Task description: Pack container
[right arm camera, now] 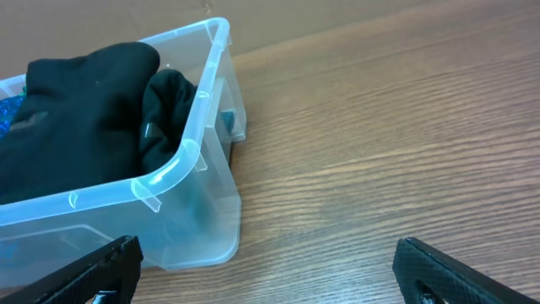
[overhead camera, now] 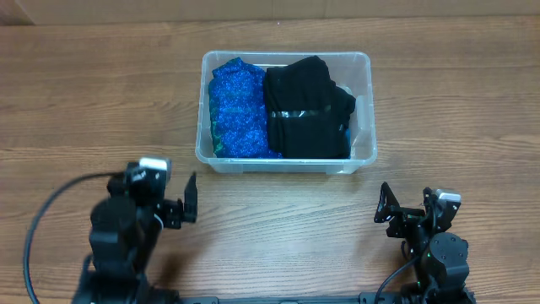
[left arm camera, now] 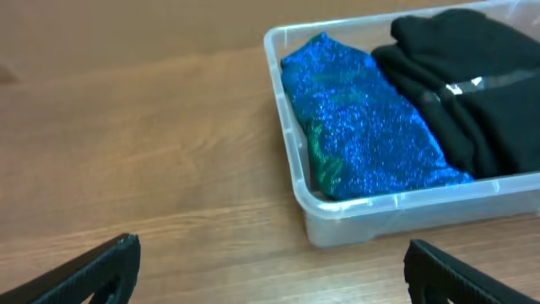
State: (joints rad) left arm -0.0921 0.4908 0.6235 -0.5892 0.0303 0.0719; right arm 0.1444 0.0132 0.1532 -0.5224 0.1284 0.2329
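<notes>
Two cloths, the blue cloth [overhead camera: 240, 110] and black cloth [overhead camera: 308, 105], lie folded side by side in the container [overhead camera: 287, 56], which we judge lets both fit. It stands mid-table [overhead camera: 101, 101], ahead of the claws. We see the left claw [left arm camera: 270, 257] and right claw [right arm camera: 267, 253] spread wide, empty, apart from it.

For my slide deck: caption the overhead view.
Clear container holding sparkly blue fabric beside black clothing; left gripper and right gripper open and empty nearby.
</notes>
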